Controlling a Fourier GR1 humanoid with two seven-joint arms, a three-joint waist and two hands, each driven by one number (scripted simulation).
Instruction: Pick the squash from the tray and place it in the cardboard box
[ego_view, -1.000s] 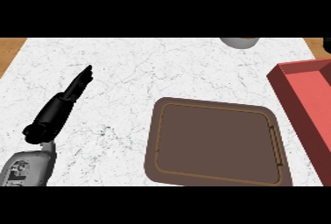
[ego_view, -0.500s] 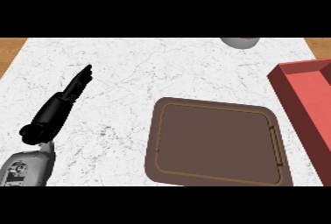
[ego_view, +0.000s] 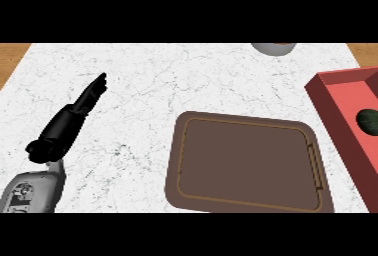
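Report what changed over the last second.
A dark rounded thing now shows inside the red box at the right edge; earlier it was not visible there. The open left hand, the brown tray and the grey thing at the top stayed put.

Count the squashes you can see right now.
1: a dark green squash lies inside the red box at the right edge, partly cut off by the frame. The brown tray holds none. More could sit in the box's unseen part.
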